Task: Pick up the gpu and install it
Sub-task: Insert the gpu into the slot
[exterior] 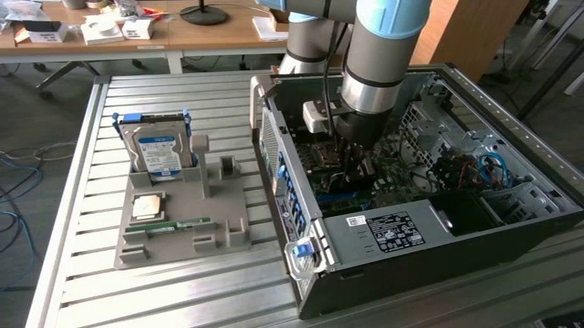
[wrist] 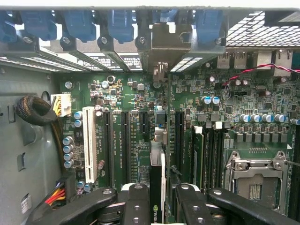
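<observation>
While hanging over motherboard (wrist: 126, 93) inside case (exterior: 438, 225), pincer (wrist: 158, 191) partly closed; clamps gpu (wrist: 156, 201) edge-on, upright.

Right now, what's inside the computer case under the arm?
The green motherboard, its CPU socket and the gpu, held edge-on by the gripper over the expansion slots. The slot directly beneath the card is covered.

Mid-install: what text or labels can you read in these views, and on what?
"NVIDIA": on the gpu edge, held between the fingers.
Motherboard printing: too small to read.
Grey housing sticker: blurred, unreadable.
Hard drive blue label: blurred, unreadable.
</observation>
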